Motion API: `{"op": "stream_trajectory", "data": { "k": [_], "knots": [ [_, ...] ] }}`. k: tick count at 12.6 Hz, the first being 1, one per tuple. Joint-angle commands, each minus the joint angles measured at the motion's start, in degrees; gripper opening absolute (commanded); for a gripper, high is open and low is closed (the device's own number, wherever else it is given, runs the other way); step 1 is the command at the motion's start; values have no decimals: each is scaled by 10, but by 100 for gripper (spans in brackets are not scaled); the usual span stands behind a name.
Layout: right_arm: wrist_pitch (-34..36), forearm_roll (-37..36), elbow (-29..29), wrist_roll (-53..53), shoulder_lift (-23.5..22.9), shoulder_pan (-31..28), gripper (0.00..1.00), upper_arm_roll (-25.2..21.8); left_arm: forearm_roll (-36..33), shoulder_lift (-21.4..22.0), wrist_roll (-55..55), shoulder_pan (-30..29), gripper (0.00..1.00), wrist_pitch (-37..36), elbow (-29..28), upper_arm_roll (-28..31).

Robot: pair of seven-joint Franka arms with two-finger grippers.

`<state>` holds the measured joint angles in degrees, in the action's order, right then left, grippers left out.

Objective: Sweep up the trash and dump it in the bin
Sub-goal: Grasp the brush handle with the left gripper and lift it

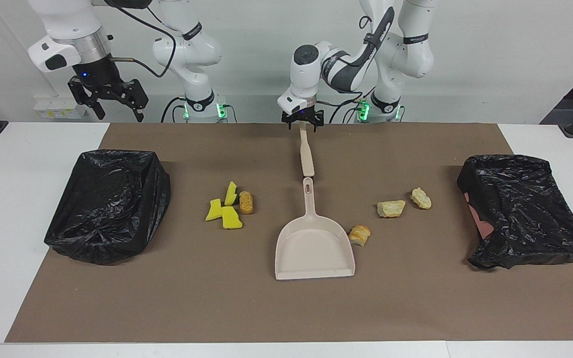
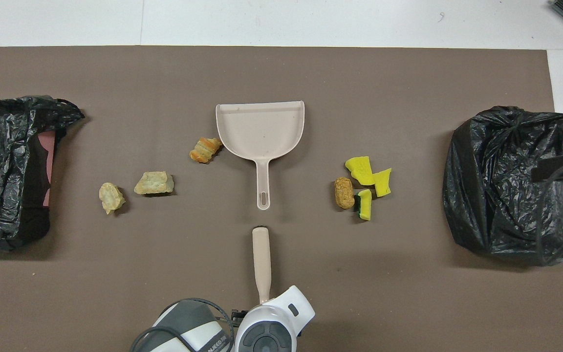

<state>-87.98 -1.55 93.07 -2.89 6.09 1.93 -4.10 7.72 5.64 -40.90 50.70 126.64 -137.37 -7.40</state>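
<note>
A brown mat (image 1: pixel 286 308) covers a white table. At its middle lies a beige dustpan (image 1: pixel 315 248); in line with its handle, nearer the robots, lies a beige brush handle (image 1: pixel 307 154). The left gripper (image 1: pixel 302 124) sits low over that handle's robot-side end, fingers spread, gripping nothing. The right gripper (image 1: pixel 109 102) hangs open and empty above the black-bagged bin (image 1: pixel 110 204). 3 yellow sponge wedges (image 1: pixel 223 211) and a brown roll (image 1: pixel 246 202) lie between that bin and the dustpan. 3 tan crusty chunks (image 1: pixel 391 208) lie toward a second bagged bin (image 1: pixel 523 209).
</note>
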Motion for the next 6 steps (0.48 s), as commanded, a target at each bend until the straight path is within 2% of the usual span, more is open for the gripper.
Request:
{"op": "stream_trajectory", "data": {
  "k": [1,2,3,4,5,6],
  "knots": [
    [11,1,21,16,16,-1,100,-1,7,17,0,7,94,25,-28,6],
    [11,1,23,16,18,0,100,0,7,17,-1,6,75,27,-31,6],
    [11,5,24,16,18,0,100,2,8,17,-1,6,62,27,-31,6],
    [11,8,23,16,18,1,100,4,11,17,-1,6,42,27,-31,6],
    [11,8,23,16,18,3,100,4,14,17,-1,6,6,26,-30,6],
    [11,9,25,16,19,4,100,5,15,16,-2,5,0,27,-30,6]
  ]
}}
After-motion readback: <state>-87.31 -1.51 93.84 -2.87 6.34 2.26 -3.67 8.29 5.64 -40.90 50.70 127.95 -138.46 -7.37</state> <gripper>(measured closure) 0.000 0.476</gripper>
